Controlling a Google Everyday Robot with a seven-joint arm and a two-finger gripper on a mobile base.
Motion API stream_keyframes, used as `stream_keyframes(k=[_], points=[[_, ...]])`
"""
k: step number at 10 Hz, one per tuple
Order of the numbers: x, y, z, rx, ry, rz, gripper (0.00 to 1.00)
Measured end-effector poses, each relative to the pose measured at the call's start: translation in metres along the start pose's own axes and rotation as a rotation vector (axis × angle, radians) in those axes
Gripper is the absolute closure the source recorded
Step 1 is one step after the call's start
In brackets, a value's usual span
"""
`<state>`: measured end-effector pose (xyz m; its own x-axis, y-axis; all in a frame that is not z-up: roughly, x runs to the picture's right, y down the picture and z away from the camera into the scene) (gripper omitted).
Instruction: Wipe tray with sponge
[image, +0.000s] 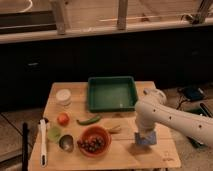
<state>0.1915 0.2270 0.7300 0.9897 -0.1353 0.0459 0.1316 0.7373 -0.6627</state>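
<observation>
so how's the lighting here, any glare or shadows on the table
Camera view: dim, warm light with a dark background; faint pale sheen on the tray floor; the gripper, at the table front right with fingers shut on nothing, throws a soft shadow to its lower left.

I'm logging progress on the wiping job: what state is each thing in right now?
gripper: shut and empty, low over the front right of the table
sponge: not gripped, outside the tray
tray: upright, empty, nothing touching it
bowl: upright, holding dark fruit
white jar: upright
</observation>
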Motion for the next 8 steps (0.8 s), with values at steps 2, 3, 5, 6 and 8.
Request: stream_keyframes(k=[2,3,5,6,8], points=[[-0.008,-0.01,-0.007,0.006,0.015,-0.005,0.93],[-0.014,-0.016,-0.013,0.012,0.022,-0.012,0.97],[-0.017,-0.02,-0.021,0.014,0.038,-0.017,0.99],[-0.021,-0.024,-0.025,0.02,0.04,-0.023,0.99],[-0.027,-0.035,-0.031,0.031,0.056,-0.033,0.99]])
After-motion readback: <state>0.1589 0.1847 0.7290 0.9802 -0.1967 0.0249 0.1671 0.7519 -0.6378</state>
